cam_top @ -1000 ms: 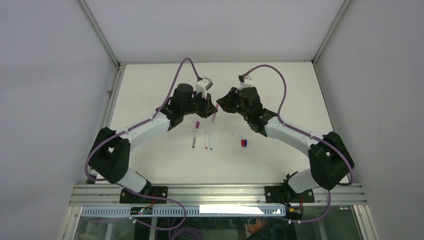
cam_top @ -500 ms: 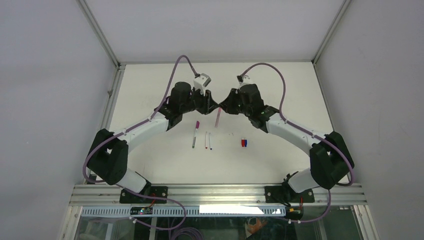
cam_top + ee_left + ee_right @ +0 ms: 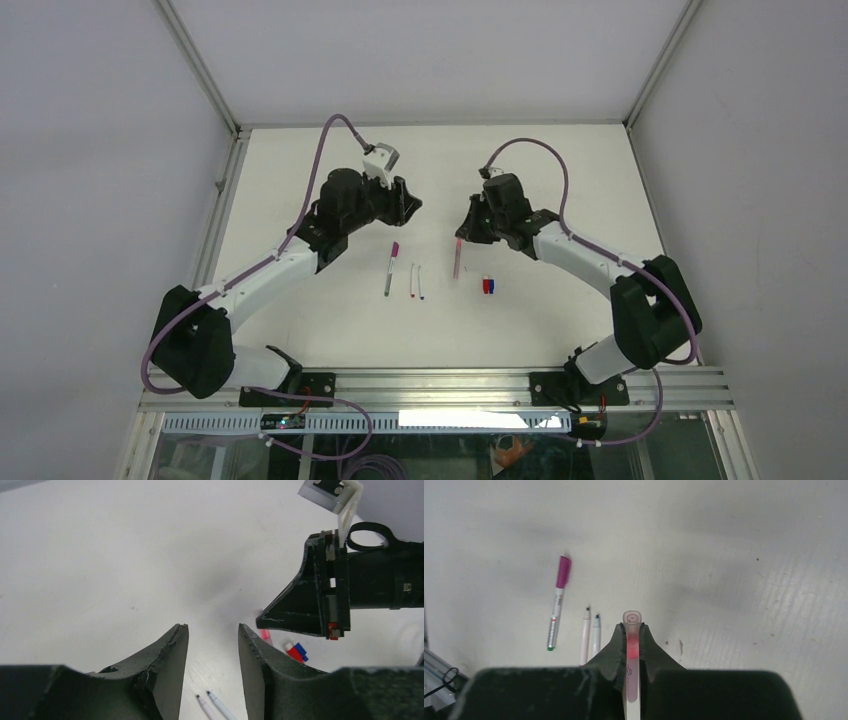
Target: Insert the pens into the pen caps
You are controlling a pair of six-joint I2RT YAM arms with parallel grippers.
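A white table [image 3: 300, 330] fills the floor of a pale-walled enclosure. The left arm [image 3: 270, 272] and right arm [image 3: 580, 262] reach over it from the near edge, their wrists apart at mid-table.

The left gripper [image 3: 212, 630] hangs above the surface with its fingers spread and nothing between them. The right gripper [image 3: 632, 630] is pressed together on a pink pen [image 3: 632, 617], which pokes out past the fingertips, above the table.

To the left of that pen lie a magenta-capped pen [image 3: 557, 601] and, just beside it, two uncapped white pens [image 3: 585, 637] side by side. A red cap [image 3: 292, 650] and a blue cap [image 3: 300, 651] lie touching each other on the table, near the right gripper.
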